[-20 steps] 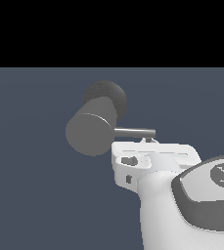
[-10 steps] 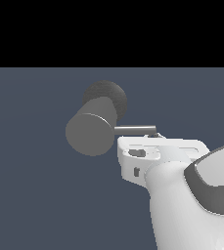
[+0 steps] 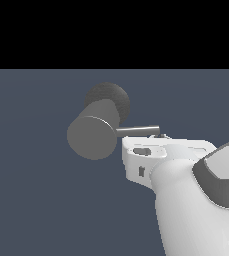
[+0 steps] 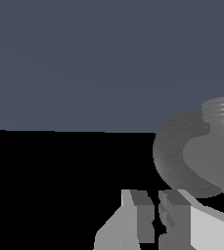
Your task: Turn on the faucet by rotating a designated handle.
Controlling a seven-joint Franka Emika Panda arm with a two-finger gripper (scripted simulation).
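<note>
The faucet [image 3: 92, 136] is a stubby matte grey cylinder with its flat round end toward the camera and a darker round base [image 3: 109, 97] behind it. Its handle [image 3: 137, 130], a thin shiny rod, sticks out level toward the exterior view's right. My white hand sits just under the rod's outer end, and only a dark tip of my gripper [image 3: 162, 135] shows, touching or almost touching the rod from below. In the wrist view the fingers [image 4: 138, 215] stand close together with only a thin slit and nothing held, and the grey faucet [image 4: 179, 156] lies just beyond them.
A plain blue-grey floor [image 3: 36, 200] spreads around the faucet. My white arm [image 3: 196, 210] fills the exterior view's lower right and hides whatever lies behind it.
My hand has risen toward the rod's outer end and its wrist has turned. The rod's tip has lifted slightly, from a slight droop to about level.
</note>
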